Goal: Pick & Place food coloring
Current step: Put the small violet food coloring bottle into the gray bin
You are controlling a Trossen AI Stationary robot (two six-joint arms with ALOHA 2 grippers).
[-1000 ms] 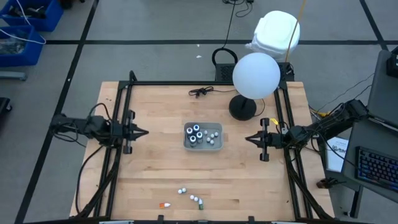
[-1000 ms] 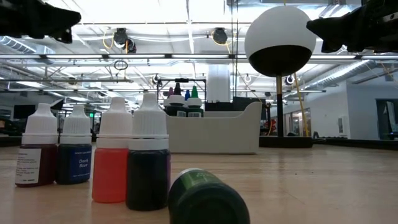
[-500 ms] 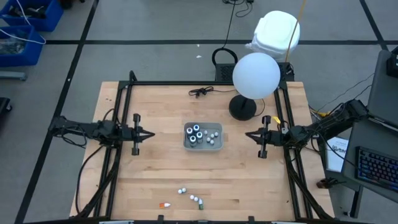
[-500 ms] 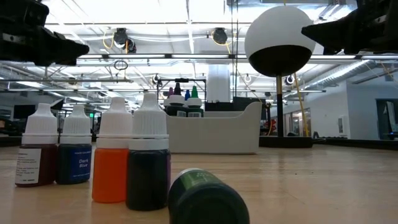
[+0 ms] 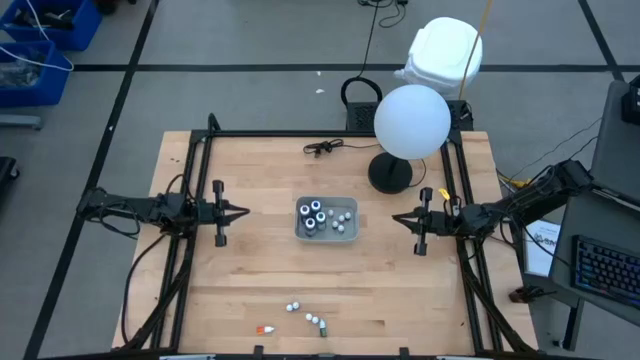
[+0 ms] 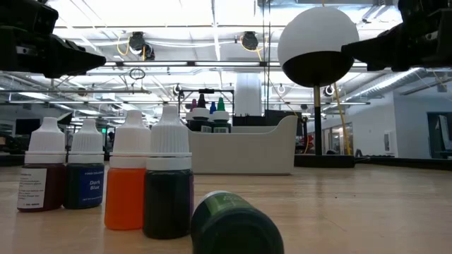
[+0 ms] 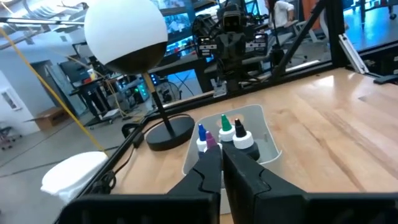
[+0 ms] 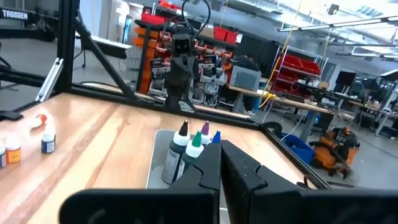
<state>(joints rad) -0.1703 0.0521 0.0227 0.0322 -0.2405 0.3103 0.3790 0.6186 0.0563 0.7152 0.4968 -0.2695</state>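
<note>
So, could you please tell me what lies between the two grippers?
In the high view, the grey tray of bottles sits between the left gripper and right gripper; otherwise bare wood.

This is a robotics lab or industrial workshop. A pale butcher-block wooden table with a black metal frame stands on a grey concrete floor marked by dark lines. Overhead run exposed steel trusses with bright strip lights. Red tool shelving and cluttered workbenches fill the background, blue plastic storage bins stand by, and a black computer keyboard lies beside the table.
</note>
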